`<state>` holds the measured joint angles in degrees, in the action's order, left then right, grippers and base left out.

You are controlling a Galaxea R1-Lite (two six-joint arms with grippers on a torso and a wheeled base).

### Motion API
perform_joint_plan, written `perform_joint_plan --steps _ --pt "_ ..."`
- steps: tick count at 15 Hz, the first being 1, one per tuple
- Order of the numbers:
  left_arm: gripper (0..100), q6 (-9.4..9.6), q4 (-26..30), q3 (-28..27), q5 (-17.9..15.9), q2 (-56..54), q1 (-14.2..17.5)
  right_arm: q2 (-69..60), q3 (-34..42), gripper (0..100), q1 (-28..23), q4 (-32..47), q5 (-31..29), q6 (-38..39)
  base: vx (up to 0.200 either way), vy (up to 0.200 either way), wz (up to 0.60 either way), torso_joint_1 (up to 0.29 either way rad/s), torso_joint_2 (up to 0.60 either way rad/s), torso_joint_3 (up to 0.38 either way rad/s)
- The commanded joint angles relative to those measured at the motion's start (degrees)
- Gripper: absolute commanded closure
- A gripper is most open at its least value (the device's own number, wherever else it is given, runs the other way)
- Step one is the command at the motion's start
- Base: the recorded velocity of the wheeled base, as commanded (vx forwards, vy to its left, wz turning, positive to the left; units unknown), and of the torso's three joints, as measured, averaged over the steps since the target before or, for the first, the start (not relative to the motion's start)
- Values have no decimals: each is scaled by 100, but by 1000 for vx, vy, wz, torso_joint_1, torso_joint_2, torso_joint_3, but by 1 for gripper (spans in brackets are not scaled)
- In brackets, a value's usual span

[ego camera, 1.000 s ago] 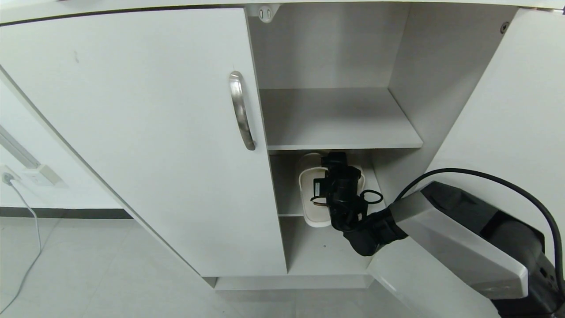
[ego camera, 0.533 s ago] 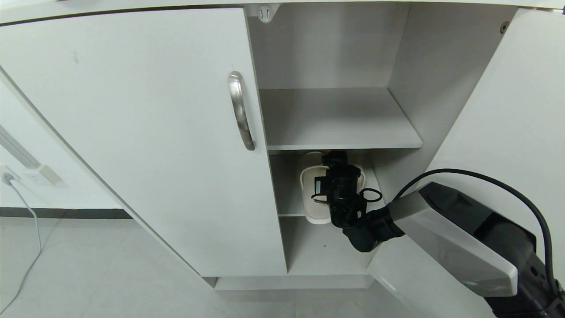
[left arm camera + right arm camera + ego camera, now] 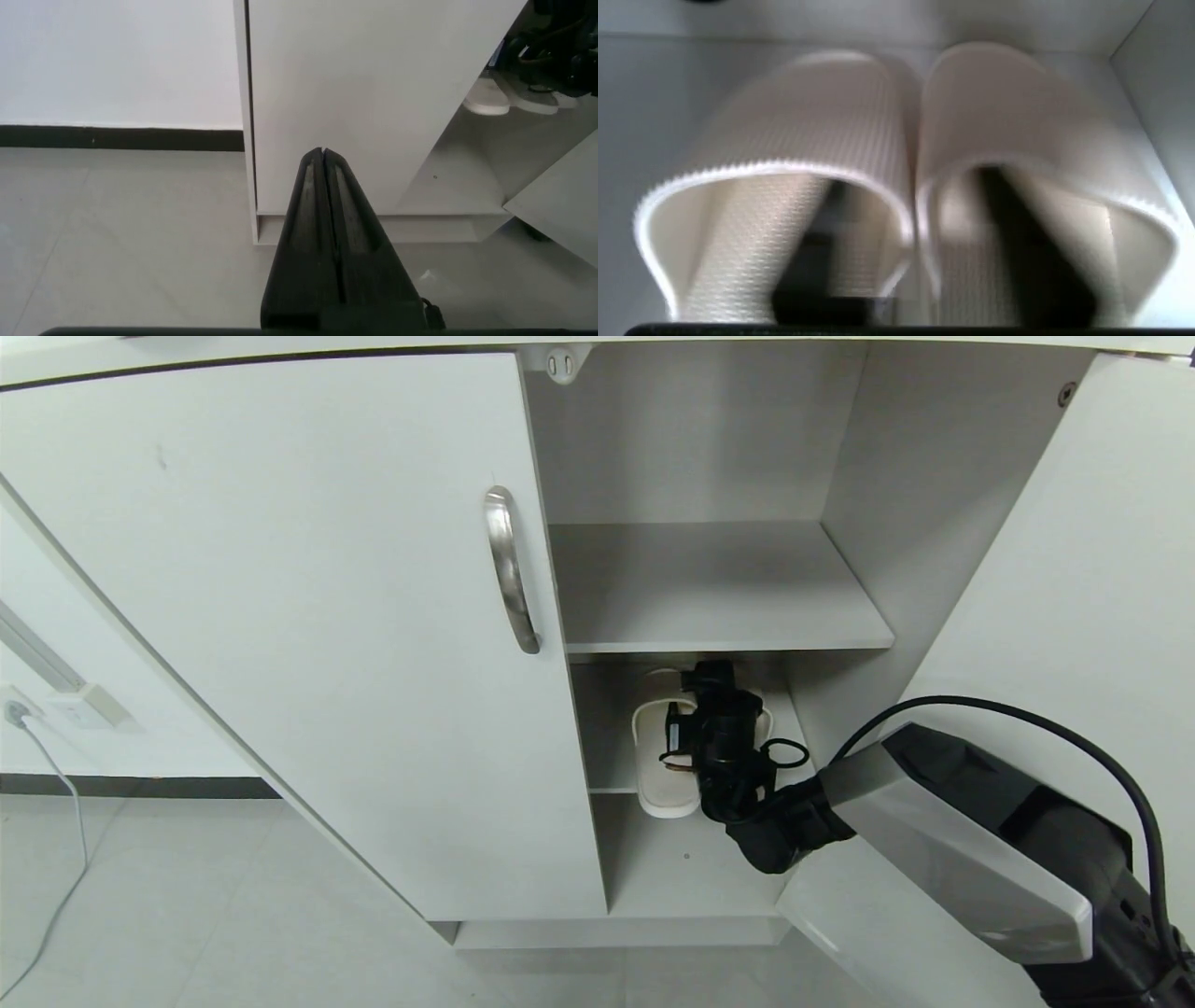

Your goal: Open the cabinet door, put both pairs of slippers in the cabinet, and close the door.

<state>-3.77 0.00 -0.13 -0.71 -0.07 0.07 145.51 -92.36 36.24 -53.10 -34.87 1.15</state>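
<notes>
Head view: you see the cabinet (image 3: 709, 588) with its right door (image 3: 1074, 569) swung open and its left door (image 3: 280, 616) closed. The right gripper (image 3: 714, 686) is inside, over the white slippers (image 3: 658, 775), which lie on the second shelf down with their heels overhanging its front edge.

Left wrist view: the left gripper (image 3: 322, 159) is pinched together on nothing, above the floor (image 3: 121, 243) near the cabinet base.

Right wrist view: it's blurry, but the fingers (image 3: 1022, 252) seem tucked under both straps, opening to release the pair.
</notes>
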Motion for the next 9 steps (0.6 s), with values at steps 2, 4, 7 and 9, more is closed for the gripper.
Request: perform_joint_plan --steps 2,4,7,9 --pt "100 -1 0 -4 0 7 1 -251 420 0 58 -60 -3 8 0 0 0 0 0 0" --pt "100 -1 0 5 0 7 1 -515 860 0 94 -253 -3 8 0 0 0 0 0 0" --pt "100 -1 0 -4 0 7 1 -1042 1800 0 252 -675 -38 8 0 0 0 0 0 0" --pt "100 -1 0 -4 -8 7 1 -1411 2459 0 375 -930 -38 8 0 0 0 0 0 0"
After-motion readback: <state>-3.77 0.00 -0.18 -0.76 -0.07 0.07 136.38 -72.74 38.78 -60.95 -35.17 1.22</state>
